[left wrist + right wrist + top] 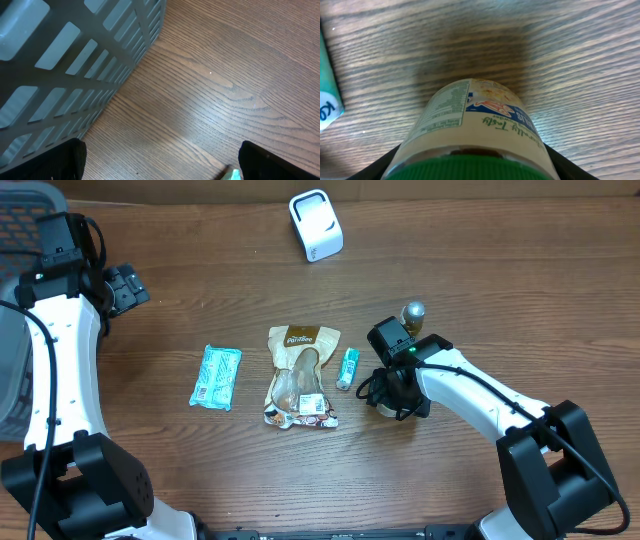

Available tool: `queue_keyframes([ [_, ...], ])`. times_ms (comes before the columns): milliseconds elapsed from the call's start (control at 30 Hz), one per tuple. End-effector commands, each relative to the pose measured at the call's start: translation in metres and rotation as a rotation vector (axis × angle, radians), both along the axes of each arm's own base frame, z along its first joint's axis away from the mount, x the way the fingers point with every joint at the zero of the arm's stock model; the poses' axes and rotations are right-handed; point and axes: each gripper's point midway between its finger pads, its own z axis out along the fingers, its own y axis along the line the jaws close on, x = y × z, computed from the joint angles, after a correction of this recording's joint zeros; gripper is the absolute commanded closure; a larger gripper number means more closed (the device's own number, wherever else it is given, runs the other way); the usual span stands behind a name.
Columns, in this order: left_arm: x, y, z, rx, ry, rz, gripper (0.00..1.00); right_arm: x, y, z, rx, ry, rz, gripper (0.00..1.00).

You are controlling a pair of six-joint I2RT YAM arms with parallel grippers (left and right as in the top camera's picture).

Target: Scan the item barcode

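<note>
A small jar (475, 125) with a green lid and a cream printed label stands on the wooden table. My right gripper (475, 170) is shut on it just below the lid, a black finger pressed against each side. In the overhead view my right gripper (396, 392) covers nearly all of the jar (383, 409). No barcode shows on the label side facing the camera. A white scanner (316, 225) stands at the back of the table. My left gripper (125, 285) hangs open at the far left, its jaws (160, 170) wide apart with only bare wood between them.
A teal packet (217, 377), a brown snack bag (300, 375) and a small teal tube (347, 367) lie in a row mid-table. A metallic round object (413, 312) sits behind the right gripper. A grey slatted basket (75, 60) stands beside the left gripper.
</note>
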Motion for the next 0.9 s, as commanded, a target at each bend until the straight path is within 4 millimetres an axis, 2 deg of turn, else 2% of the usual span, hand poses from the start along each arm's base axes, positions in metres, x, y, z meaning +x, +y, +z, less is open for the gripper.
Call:
queue_keyframes([
  [0, 0.001, 0.007, 0.011, 0.024, -0.023, 0.005, 0.00, 0.004, 0.012, 0.006, 0.064, 0.003, 0.012, 0.30],
  [100, 0.001, 0.007, 0.011, 0.024, -0.023, 0.006, 0.00, 0.002, 0.016, 0.007, 0.085, 0.014, 0.019, 0.30],
  [233, 0.001, 0.007, 0.011, 0.024, -0.023, 0.006, 0.00, 0.002, 0.016, 0.007, 0.087, 0.010, 0.051, 0.22],
  [367, 0.001, 0.007, 0.011, 0.024, -0.023, 0.005, 0.01, 0.011, 0.016, 0.008, 0.090, -0.026, 0.063, 0.15],
  [633, 0.001, 0.007, 0.011, 0.024, -0.023, 0.005, 0.00, 0.021, 0.015, 0.012, 0.072, -0.063, 0.060, 0.15],
  [733, 0.001, 0.007, 0.011, 0.024, -0.023, 0.005, 0.00, 0.022, 0.015, 0.014, 0.072, -0.064, 0.060, 0.21],
  [867, 0.001, 0.007, 0.011, 0.024, -0.023, 0.006, 0.00, 0.024, 0.016, 0.019, 0.068, -0.066, 0.060, 0.24],
])
